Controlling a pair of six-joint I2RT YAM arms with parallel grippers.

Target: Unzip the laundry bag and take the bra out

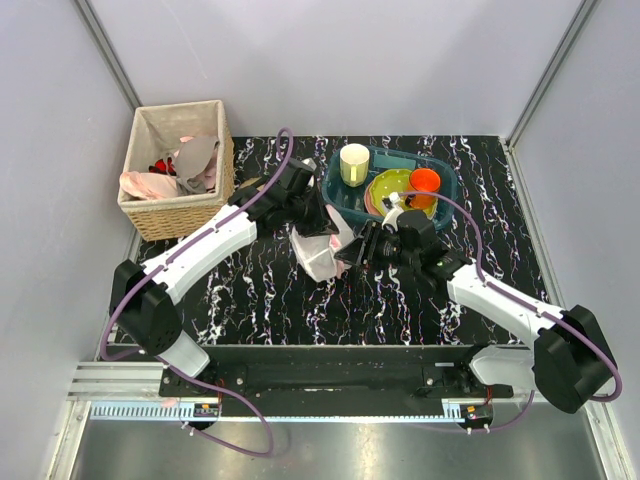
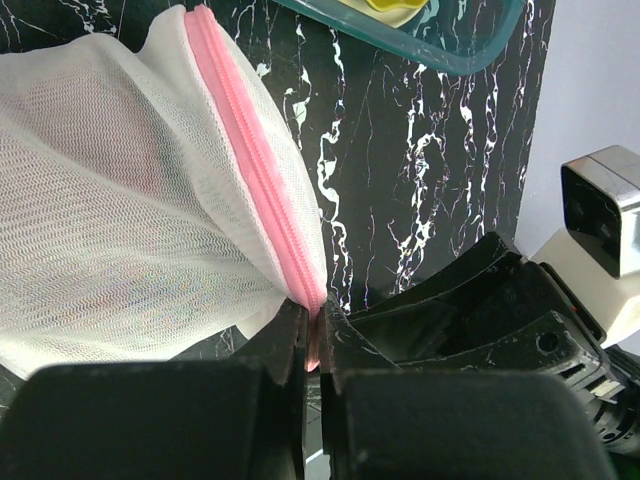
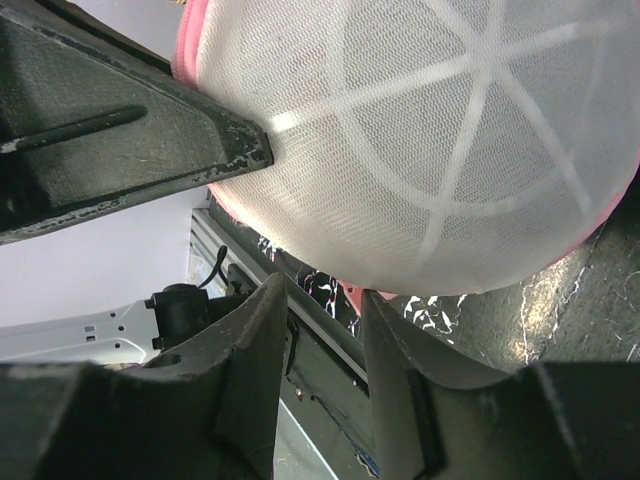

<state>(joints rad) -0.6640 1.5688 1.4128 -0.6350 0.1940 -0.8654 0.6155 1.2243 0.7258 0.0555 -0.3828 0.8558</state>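
Observation:
The laundry bag [image 1: 322, 258], white mesh with pink zipper trim, is held up off the black marbled table by my left gripper. My left gripper [image 1: 318, 222] is shut on the pink zipper trim [image 2: 250, 150] at the bag's edge; in the left wrist view the trim runs down into the closed gripper [image 2: 315, 320]. My right gripper [image 1: 355, 248] is open at the bag's right side. In the right wrist view it [image 3: 320, 295] sits just under the round mesh face [image 3: 450, 150] with a gap between its jaws. The bra shows faintly through the mesh.
A wicker basket [image 1: 180, 210] with pale cloths and a small red bit stands at the back left. A teal tub [image 1: 445, 195] behind the grippers holds a yellow cup [image 1: 354, 163], a green plate [image 1: 390, 185] and an orange cup [image 1: 424, 180].

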